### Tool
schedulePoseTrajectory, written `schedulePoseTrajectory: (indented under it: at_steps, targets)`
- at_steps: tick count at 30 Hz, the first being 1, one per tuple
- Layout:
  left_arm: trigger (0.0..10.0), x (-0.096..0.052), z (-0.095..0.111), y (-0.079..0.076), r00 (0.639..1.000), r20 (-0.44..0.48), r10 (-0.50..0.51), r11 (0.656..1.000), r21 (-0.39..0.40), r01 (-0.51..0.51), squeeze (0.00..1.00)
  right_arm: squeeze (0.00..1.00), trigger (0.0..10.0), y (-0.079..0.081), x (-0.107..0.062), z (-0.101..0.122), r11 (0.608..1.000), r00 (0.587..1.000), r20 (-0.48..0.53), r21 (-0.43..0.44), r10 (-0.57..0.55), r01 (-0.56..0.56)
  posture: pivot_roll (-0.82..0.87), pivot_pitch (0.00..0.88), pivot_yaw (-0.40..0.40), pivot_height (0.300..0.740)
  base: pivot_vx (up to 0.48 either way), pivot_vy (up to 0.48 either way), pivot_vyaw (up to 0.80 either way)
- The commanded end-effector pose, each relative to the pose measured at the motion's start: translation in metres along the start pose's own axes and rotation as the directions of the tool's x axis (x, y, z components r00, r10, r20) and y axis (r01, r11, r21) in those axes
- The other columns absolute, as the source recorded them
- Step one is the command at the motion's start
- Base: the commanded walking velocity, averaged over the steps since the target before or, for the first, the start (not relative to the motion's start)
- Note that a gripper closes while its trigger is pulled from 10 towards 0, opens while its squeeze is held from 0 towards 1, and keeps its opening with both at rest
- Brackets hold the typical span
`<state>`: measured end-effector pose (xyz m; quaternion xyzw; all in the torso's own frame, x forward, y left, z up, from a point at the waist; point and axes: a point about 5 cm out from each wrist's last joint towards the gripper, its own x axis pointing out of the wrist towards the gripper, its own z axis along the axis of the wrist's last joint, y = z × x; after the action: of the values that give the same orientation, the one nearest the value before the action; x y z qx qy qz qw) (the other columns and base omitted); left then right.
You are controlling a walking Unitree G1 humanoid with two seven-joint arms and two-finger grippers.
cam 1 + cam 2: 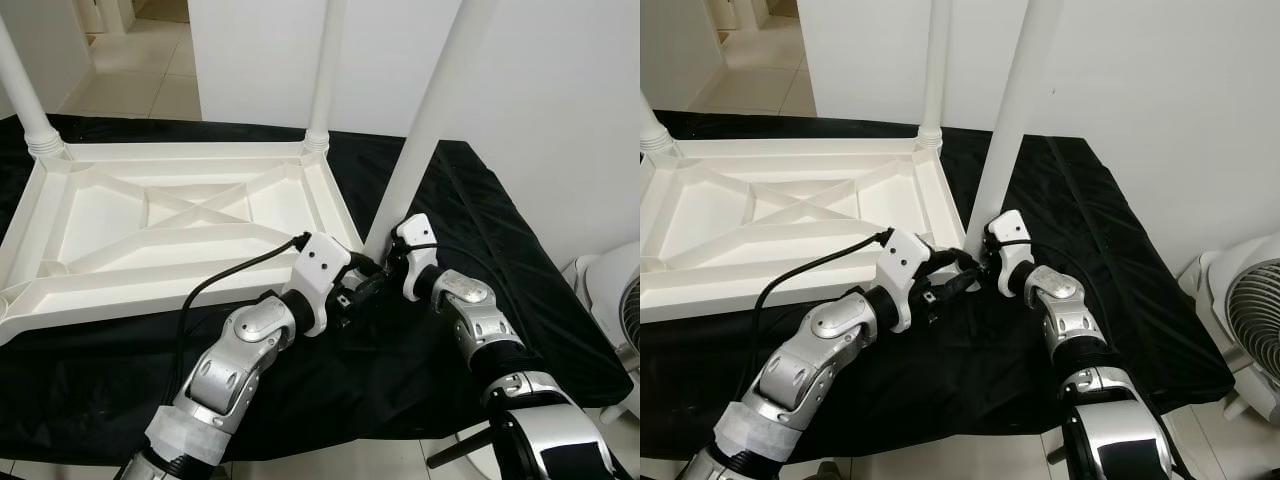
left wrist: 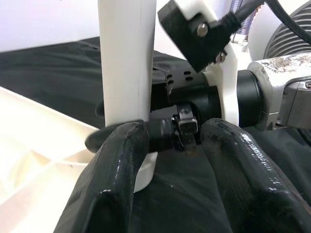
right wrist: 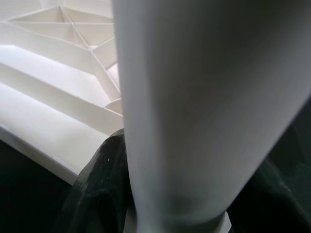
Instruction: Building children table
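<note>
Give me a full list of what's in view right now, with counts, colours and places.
Table top: one, white, upside down on the cloth, ribbed underside up.
Table legs: three, white, upright at corners: far left, far right, near right.
Cloth: one, black, under everything.
Fan: one, white, on the floor at right.
Floor tiles: pale, beyond the cloth.
Left gripper: black fingers, at the near right leg's base.
Right gripper: black fingers either side of that same leg.
</note>
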<state>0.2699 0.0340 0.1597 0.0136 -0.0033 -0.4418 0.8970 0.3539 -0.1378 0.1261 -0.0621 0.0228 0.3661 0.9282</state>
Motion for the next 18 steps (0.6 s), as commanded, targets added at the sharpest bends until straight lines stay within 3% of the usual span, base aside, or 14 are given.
schedulePoseTrajectory:
  at_steps: [1, 10, 11, 16, 18]
  targets:
    - [10.0, 0.000, -0.004, -0.002, 1.000, -0.018, -0.020, 1.000, -0.020, 0.020, 0.00, 0.00, 0.0, 0.007, 0.005, -0.001, 0.999, 0.999, -0.002, -0.009, 0.037, -0.037, 0.16, 0.000, -0.085, 0.740, 0.000, 0.000, 0.00]
    - [10.0, -0.001, -0.005, -0.004, 1.000, -0.017, -0.019, 1.000, -0.025, 0.018, 0.00, 0.00, 0.0, 0.005, 0.002, -0.006, 0.997, 0.997, 0.023, 0.047, -0.067, 0.066, 0.15, 0.000, -0.087, 0.740, 0.000, 0.000, 0.00]
    - [10.0, -0.002, -0.005, -0.006, 1.000, -0.017, -0.021, 0.999, -0.033, 0.020, 0.00, 0.00, 0.0, 0.005, -0.002, -0.006, 0.982, 0.983, 0.047, 0.070, -0.178, 0.174, 0.14, 0.000, -0.087, 0.740, 0.000, 0.000, 0.00]
    - [10.0, -0.003, -0.006, -0.008, 1.000, -0.017, -0.024, 0.999, -0.043, 0.024, 0.00, 0.00, 0.0, 0.012, -0.008, -0.005, 0.954, 0.955, 0.072, 0.116, -0.287, 0.278, 0.14, 0.000, -0.088, 0.740, 0.000, 0.000, 0.00]
    - [10.0, -0.003, -0.006, -0.009, 0.999, -0.018, -0.028, 0.998, -0.049, 0.027, 0.00, 0.00, 0.0, 0.018, -0.014, -0.012, 0.903, 0.913, 0.020, 0.152, -0.409, 0.401, 0.13, 0.002, -0.083, 0.740, 0.000, 0.000, 0.00]
